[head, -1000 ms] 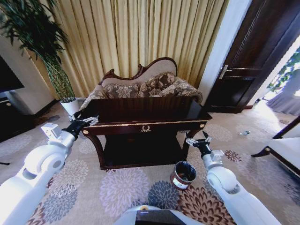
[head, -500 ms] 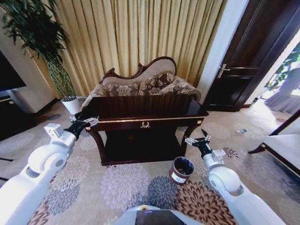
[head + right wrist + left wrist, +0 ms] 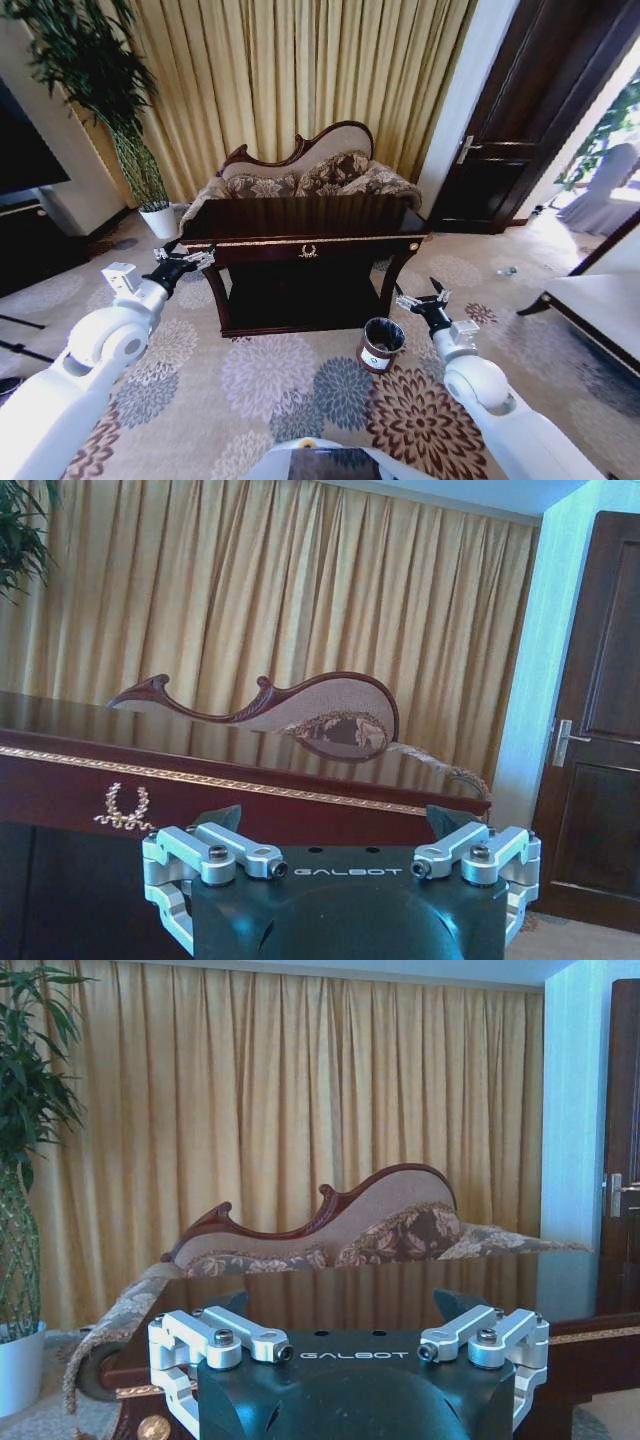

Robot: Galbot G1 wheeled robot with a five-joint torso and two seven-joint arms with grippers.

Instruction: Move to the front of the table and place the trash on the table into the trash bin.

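Since 1 s ago the whole head view has shifted, so the camera moved w/ the robot; table (image 3: 300, 232) sits a bit higher and smaller in frame. Left gripper (image 3: 184, 262) hangs by the table's front-left corner, fingers spread, holding nothing. Right gripper (image 3: 423, 301) is near the front-right leg, also spread, empty. Trash bin (image 3: 380, 344) stands on the carpet (image 3: 290, 385) beside that leg. Trash on the tabletop: none.

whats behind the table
A sofa stands right behind the table, with curtains beyond. The table hides the sofa's seat front and legs.
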